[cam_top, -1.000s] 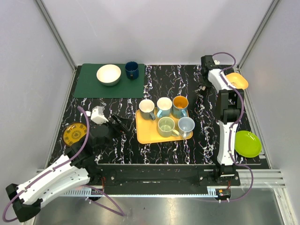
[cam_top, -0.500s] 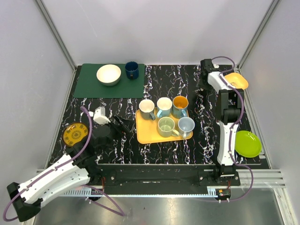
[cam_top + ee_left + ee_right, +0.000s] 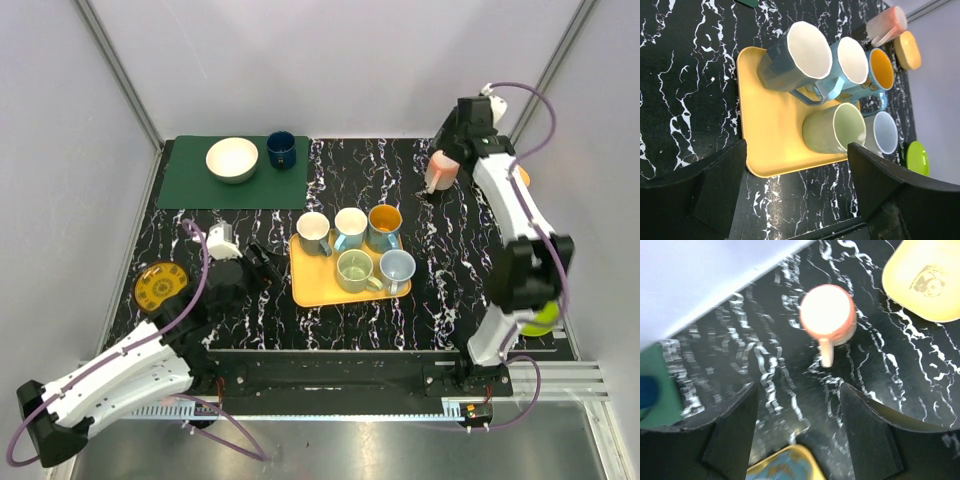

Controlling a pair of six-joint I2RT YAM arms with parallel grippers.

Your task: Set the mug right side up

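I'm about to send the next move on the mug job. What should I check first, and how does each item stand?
1. Right gripper open and clear of the pink mug: ok.
2. Pink mug standing on end, not tipped: ok.
3. Mug's mouth facing up: cannot tell, because glare washes out its top.
4. Mug apart from the yellow dish: ok.
5. Left gripper open and empty beside the tray: ok.
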